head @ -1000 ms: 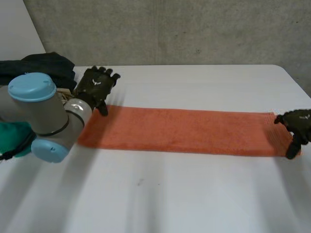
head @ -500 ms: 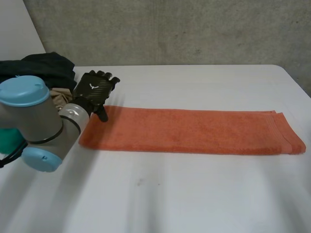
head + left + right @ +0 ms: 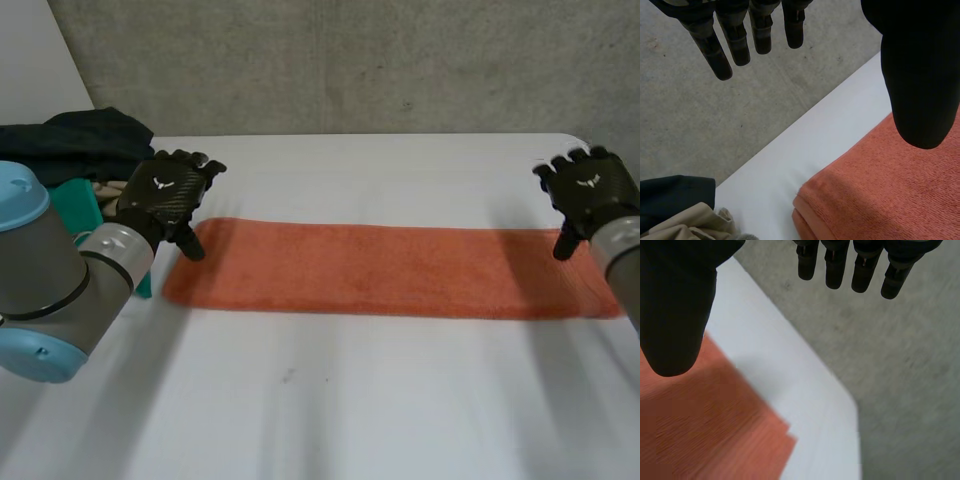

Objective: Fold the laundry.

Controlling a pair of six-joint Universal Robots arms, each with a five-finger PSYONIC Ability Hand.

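So, your orange towel (image 3: 390,270) lies apparently doubled into a long strip, crosswise folds left to do; left hand (image 3: 165,195) and right hand (image 3: 590,190) hover splayed and empty at its ends.

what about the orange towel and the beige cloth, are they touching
Apart. The left wrist view shows bare table between the orange towel corner and the beige cloth.

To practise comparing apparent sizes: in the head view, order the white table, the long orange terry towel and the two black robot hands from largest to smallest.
1. white table
2. long orange terry towel
3. left hand and right hand: they look alike, so no ranking between them.
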